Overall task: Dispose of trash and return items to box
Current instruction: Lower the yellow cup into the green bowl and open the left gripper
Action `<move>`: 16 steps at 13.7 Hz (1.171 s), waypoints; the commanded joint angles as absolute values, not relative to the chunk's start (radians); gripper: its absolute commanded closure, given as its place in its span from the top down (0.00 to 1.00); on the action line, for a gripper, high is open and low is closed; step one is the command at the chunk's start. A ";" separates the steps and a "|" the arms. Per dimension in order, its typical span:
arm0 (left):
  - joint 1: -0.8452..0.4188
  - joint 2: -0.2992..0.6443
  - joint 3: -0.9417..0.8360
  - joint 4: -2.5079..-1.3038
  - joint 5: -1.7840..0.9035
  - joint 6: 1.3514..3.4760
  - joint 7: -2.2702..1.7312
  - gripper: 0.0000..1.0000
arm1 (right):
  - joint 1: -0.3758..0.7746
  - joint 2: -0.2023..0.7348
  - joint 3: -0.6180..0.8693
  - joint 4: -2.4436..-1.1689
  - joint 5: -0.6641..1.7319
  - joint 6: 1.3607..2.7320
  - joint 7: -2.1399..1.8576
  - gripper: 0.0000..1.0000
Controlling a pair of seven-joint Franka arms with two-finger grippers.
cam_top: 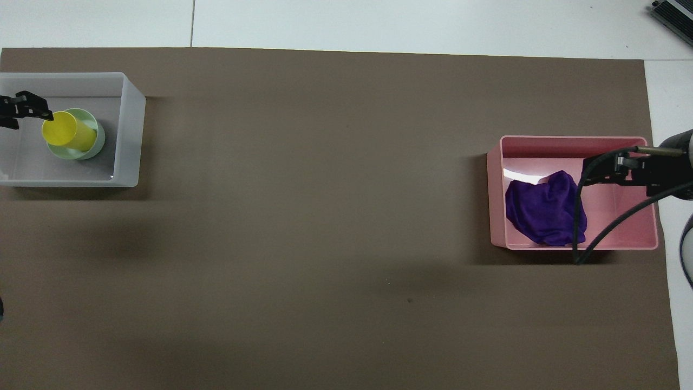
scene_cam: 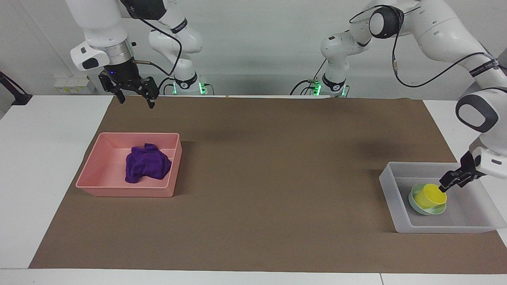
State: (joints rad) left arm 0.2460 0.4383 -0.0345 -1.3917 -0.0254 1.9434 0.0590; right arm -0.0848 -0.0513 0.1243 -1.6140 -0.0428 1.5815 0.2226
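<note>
- Facing view: the yellow cup (scene_cam: pixel 429 196) stands upright in the mint-green bowl (scene_cam: pixel 420 206), both inside the frosted box (scene_cam: pixel 390 190) at the left arm's end of the desk (scene_cam: pixel 47 166).
- The left pincer (scene_cam: pixel 446 185) hangs over the box just beside the cup's rim, fingers parted and holding nothing; whether a fingertip touches the rim cannot be made out.
- The box's corner farthest from the robots is cut off by the picture's edge, and the bowl is largely hidden by the cup.
- The purple cloth (scene_cam: pixel 145 163) lies crumpled in the pink tub (scene_cam: pixel 119 189) at the right arm's end, on the brown mat (scene_cam: pixel 261 178).
- The right pincer (scene_cam: pixel 136 101) waits up in the air high above the pink tub, fingers spread wide and empty.
- Overhead view: the cup (cam_top: pixel 66 133) sits in the bowl (cam_top: pixel 93 150), which shows only as a green crescent around it.
- The box (cam_top: pixel 132 135) runs off the picture's edge, as does the left pincer (cam_top: pixel 30 115), of which only the dark, parted tips show beside the cup.
- The cloth (cam_top: pixel 541 211) lies in the pink tub (cam_top: pixel 495 189), partly crossed by a black cable (cam_top: pixel 578 216).
- The right pincer (cam_top: pixel 593 173) covers part of the tub from above, and its arm is cut off at the edge.
</note>
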 commanded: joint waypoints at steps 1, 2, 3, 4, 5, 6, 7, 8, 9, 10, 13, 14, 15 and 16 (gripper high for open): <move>0.175 0.335 -0.051 -1.405 -0.021 1.714 0.043 1.00 | -0.100 -0.048 0.127 -1.606 -0.014 1.568 0.187 1.00; 0.152 0.269 -0.063 -1.407 -0.014 1.657 0.044 1.00 | -0.100 -0.048 0.127 -1.606 -0.012 1.568 0.187 1.00; 0.123 0.224 -0.066 -1.416 -0.014 1.629 0.048 1.00 | -0.100 -0.048 0.127 -1.606 -0.014 1.568 0.187 1.00; 0.098 0.186 -0.063 -1.417 -0.012 1.576 0.046 1.00 | -0.100 -0.048 0.127 -1.606 -0.014 1.568 0.187 1.00; 0.095 0.157 -0.067 -1.416 -0.014 1.527 0.041 1.00 | -0.100 -0.048 0.127 -1.606 -0.014 1.568 0.187 1.00; 0.088 0.131 -0.069 -1.414 -0.012 1.484 0.047 1.00 | -0.100 -0.048 0.127 -1.606 -0.012 1.568 0.187 1.00; 0.068 0.114 -0.069 -1.416 -0.008 1.459 0.054 1.00 | -0.100 -0.048 0.127 -1.606 -0.012 1.568 0.187 1.00; 0.019 0.065 -0.042 -1.439 0.009 1.460 0.055 1.00 | -0.100 -0.048 0.127 -1.606 -0.012 1.568 0.187 1.00; -0.068 0.022 0.051 -1.492 0.009 1.474 0.054 1.00 | -0.100 -0.048 0.127 -1.606 -0.014 1.568 0.187 1.00; -0.113 0.002 0.101 -1.511 0.006 1.495 0.052 1.00 | -0.100 -0.048 0.127 -1.606 -0.014 1.568 0.187 1.00; -0.063 -0.026 0.072 -1.543 0.008 1.505 0.060 1.00 | -0.100 -0.048 0.127 -1.606 -0.014 1.568 0.187 1.00; -0.061 -0.031 0.074 -1.548 0.008 1.503 0.060 1.00 | -0.100 -0.048 0.127 -1.606 -0.012 1.568 0.187 1.00; -0.064 -0.029 0.072 -1.557 0.009 1.509 0.060 1.00 | -0.100 -0.048 0.127 -1.606 -0.012 1.568 0.187 1.00; -0.063 -0.028 0.069 -1.565 0.015 1.509 0.058 1.00 | -0.100 -0.048 0.127 -1.606 -0.014 1.568 0.187 1.00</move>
State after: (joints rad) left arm -0.0603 -0.0018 0.0732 -1.5131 -0.0142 1.4778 0.0492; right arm -0.0848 -0.0513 0.1243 -1.6141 -0.0428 1.5815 0.2226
